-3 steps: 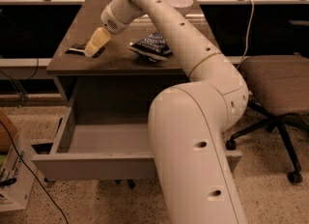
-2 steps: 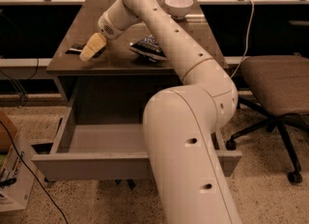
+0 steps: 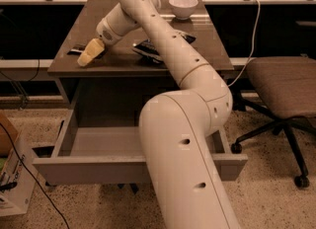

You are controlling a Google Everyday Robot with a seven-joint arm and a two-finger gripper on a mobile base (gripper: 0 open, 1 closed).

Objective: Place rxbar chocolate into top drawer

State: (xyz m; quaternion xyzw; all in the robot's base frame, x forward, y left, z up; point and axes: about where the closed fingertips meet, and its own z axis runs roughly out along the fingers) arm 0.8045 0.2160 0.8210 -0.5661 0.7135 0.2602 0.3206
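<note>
The rxbar chocolate (image 3: pixel 75 51) is a small flat black bar lying near the left edge of the brown table top (image 3: pixel 202 50). My gripper (image 3: pixel 87 56), pale yellow, is low over the table's front left and right beside the bar, partly covering its right end. I cannot see whether it touches the bar. The top drawer (image 3: pixel 118 170) is pulled wide open below the table front. The part of its inside that I can see is empty, and my arm hides its right half.
A crinkly dark blue chip bag (image 3: pixel 147 49) lies mid-table, partly behind my arm. A white bowl (image 3: pixel 183 6) stands at the back. An office chair (image 3: pixel 284 82) is to the right. A cardboard box (image 3: pixel 10 173) and a cable are on the floor at the left.
My gripper has moved left and toward the table's front left corner, closer to the black bar. The bar, the chip bag and the drawer have not moved.
</note>
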